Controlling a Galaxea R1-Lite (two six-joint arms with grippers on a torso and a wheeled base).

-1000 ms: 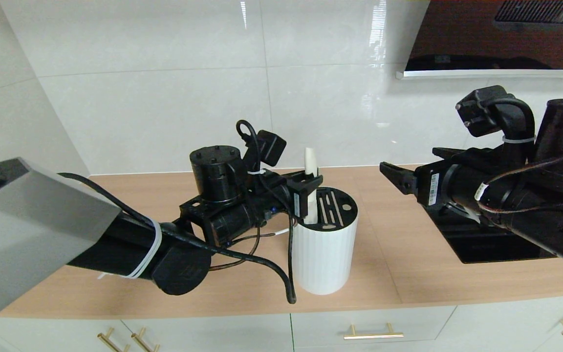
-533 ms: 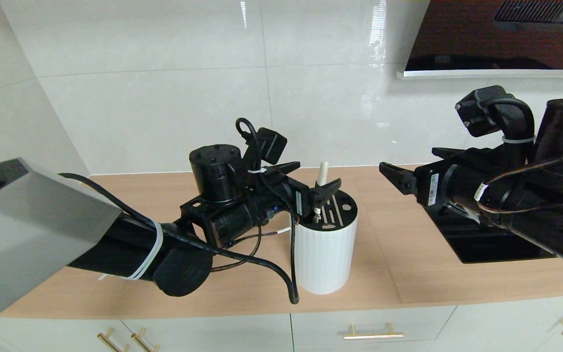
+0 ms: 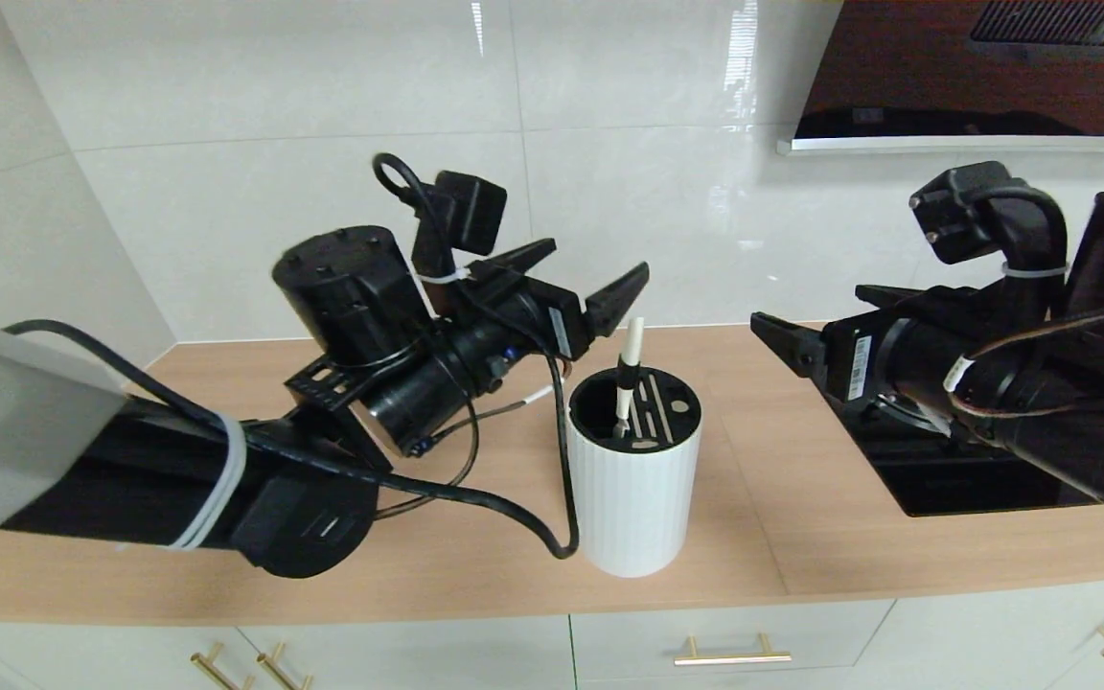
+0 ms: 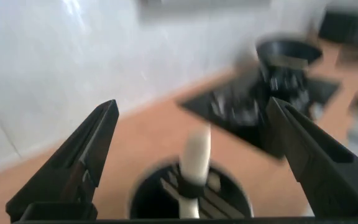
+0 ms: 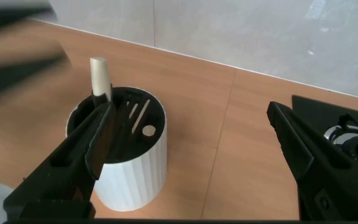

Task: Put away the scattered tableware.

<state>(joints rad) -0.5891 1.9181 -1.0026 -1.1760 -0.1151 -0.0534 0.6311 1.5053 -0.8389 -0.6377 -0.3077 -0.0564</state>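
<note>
Standing nearly upright in a slot of the white holder (image 3: 635, 498) on the table (image 3: 782, 537), the white-handled utensil (image 3: 631, 359), possibly a knife since its working end is hidden, pokes up just below the spread fingers of the left tool (image 3: 600, 261), touching neither. The right tool (image 5: 190, 115), fingers also wide apart and holding nothing, hovers to the holder's right, near the black cooktop (image 3: 945, 484).

No text can be read: a small white sticker (image 3: 562, 331) on the left gripper (image 3: 600, 257), at 11 o'clock from the white holder (image 3: 633, 498), and a second sticker (image 3: 861, 369) on the right gripper (image 3: 806, 307), at 2 o'clock, carry print too fine to make out.
</note>
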